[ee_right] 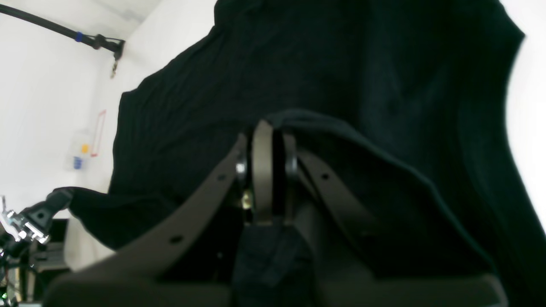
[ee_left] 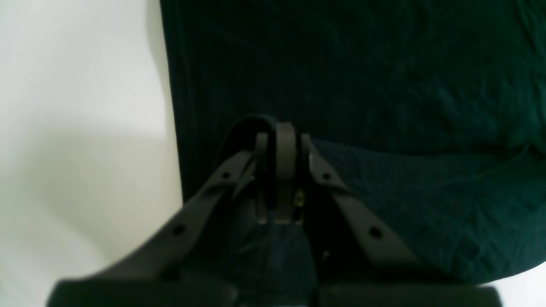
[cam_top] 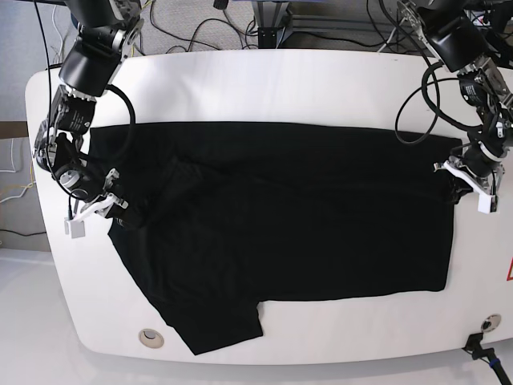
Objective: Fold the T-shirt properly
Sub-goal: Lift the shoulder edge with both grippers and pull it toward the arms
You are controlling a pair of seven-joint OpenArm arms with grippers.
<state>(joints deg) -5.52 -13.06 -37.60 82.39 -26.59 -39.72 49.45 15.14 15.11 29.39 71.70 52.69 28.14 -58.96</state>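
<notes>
Base view: black T-shirt (cam_top: 288, 224) lies spread across the white worktop (cam_top: 264, 80), one sleeve reaching toward the near edge. Each tool sits at an opposite side edge of the shirt.

Left tool (cam_top: 458, 178), at this view's right: pressed together on the shirt's side edge, cloth bunched just at its tip. Left wrist view confirms this: left tool (ee_left: 279, 140) has its fingers (ee_left: 285, 153) closed with a fold of dark cloth looped over and between them. More shirt (ee_left: 362, 85) stretches flat ahead of the tool and to its right; bare worktop (ee_left: 76, 128) lies to its left.

Right tool (cam_top: 120, 210), at this view's left: also clamped on cloth, at the opposite edge. Right wrist view shows the right tool (ee_right: 268, 145) pinching a raised fold, the shirt (ee_right: 320, 64) draping ahead of the tool and to both sides. Cables (cam_top: 200, 24) hang behind the worktop's far edge.
</notes>
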